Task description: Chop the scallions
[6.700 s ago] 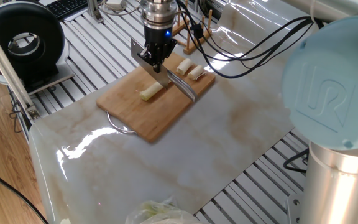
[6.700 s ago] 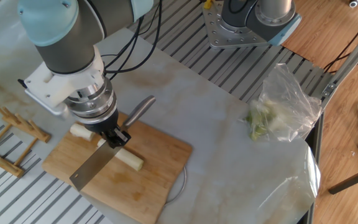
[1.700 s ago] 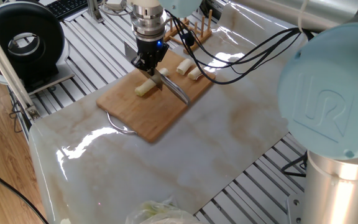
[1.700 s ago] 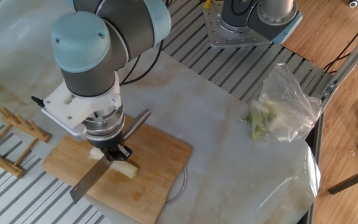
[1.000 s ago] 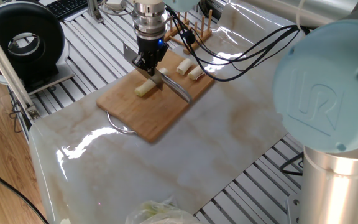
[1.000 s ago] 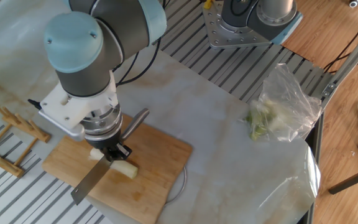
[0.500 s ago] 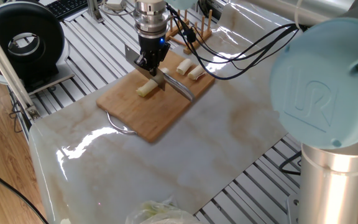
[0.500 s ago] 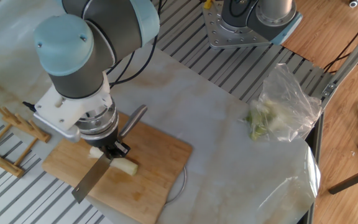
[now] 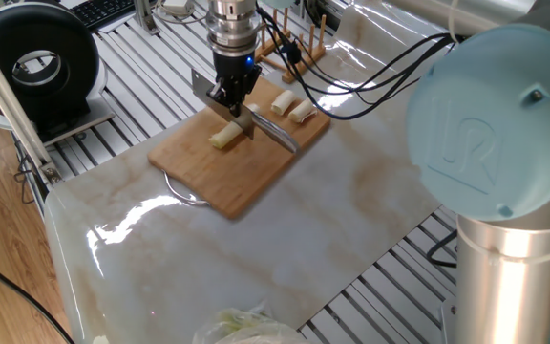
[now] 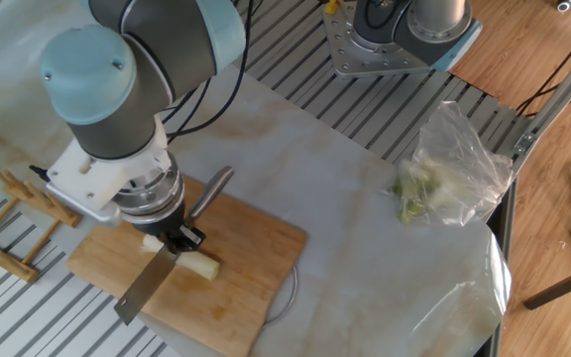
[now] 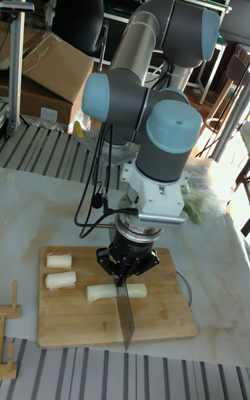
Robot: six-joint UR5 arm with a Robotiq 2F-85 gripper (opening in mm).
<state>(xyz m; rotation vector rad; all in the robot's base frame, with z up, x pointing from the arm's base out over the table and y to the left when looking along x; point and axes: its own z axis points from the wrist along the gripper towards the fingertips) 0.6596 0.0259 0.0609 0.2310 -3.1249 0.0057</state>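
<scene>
Nearest the camera in the tall fixed view, the knife points its blade tip toward the front edge of the wooden cutting board, and the blade stands across the scallions, with a pale piece showing on either side of it. Just above, the gripper is closed on the knife, its jaws tight around the spine or handle end, so the tool is the only thing it holds. The stalk under the blade looks firm and light, round enough to roll, and nothing pins it down; a straight downward press seems safer than a sawing stroke, which could push the piece sideways across the smooth board. Its layers are probably crisp and will part cleanly, though the cut ends may cling to the blade. If it had to be steadied, the thick white end away from the edge would be the place. Farther left lie two more chunks, apart from each other and clear of the knife. At the board's far left a small wooden rack stands. Beyond the board, on the marble sheet, a leafy bundle in clear plastic sits well apart and is not part of the cutting.
</scene>
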